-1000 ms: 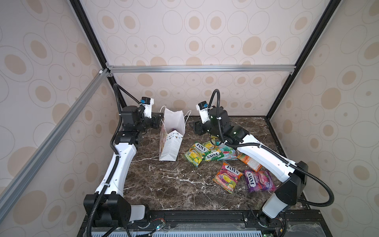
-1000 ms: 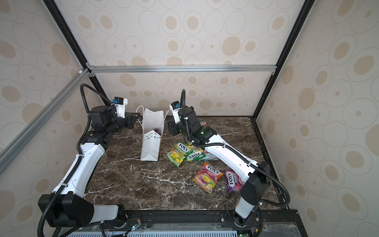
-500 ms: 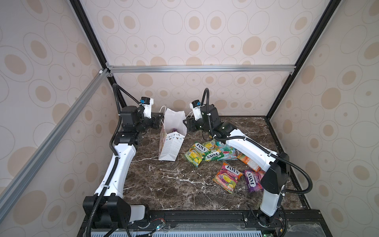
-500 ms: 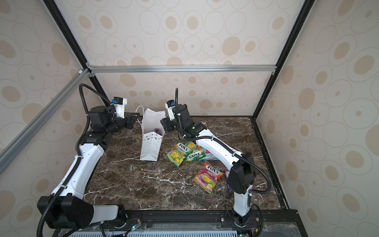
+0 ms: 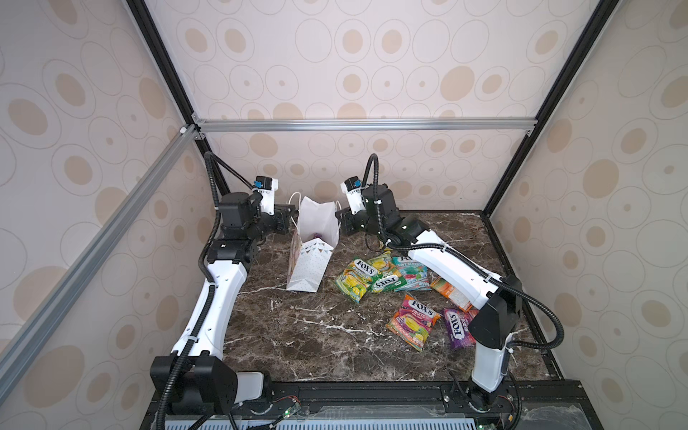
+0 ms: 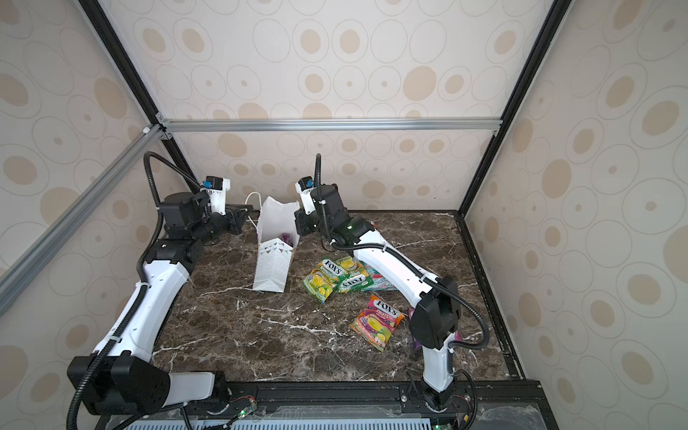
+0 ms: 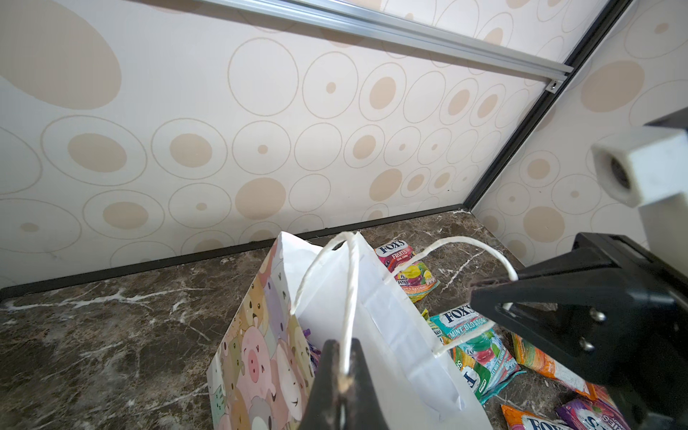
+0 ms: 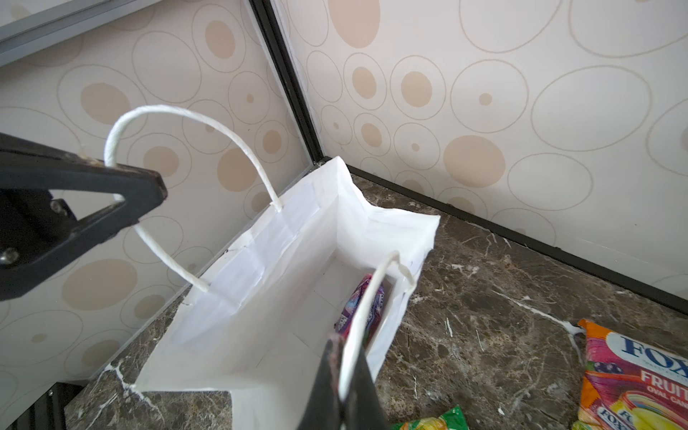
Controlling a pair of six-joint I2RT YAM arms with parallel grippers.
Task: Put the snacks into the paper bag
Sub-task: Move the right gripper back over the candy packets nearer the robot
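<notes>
Left gripper [image 7: 342, 376] was clamped shut on the left cord handle [image 7: 350, 290] of the paper bag [image 5: 307, 271]. Right gripper [image 8: 344, 372] was clamped shut on the right cord handle [image 8: 363, 316]. Each wrist view showed white cord pinched between closed jaws.

At the front of the table [image 5: 298, 342], the loose purple pouch [image 5: 456, 327] lay farthest in front of the bag and well to its right, partly hidden by the right arm's elbow. The orange-pink pouch [image 5: 413, 322] lay just beside it on the side toward the bag, face up, "FOX'S" readable. The orange pouch [image 5: 450, 294] sat further back, right of the bag, half under the right arm.

Closer to the bag was a touching cluster. The yellow-green pouch [image 5: 353, 279] was nearest the bag's base but apart from it. The green pouch [image 5: 387, 283] overlapped it. The teal pouch [image 5: 413, 273] lay beyond the green one, away from the bag.

The bag stood upright near the back of the table with its mouth open. Its dotted pennant face pointed front and its pictured side faced the left arm. In both top views the two grippers sat at the bag's top, one on each side. The bagged purple pouch [image 8: 366, 301] lay at the bottom inside the bag. The patterned back wall was just behind the bag.
</notes>
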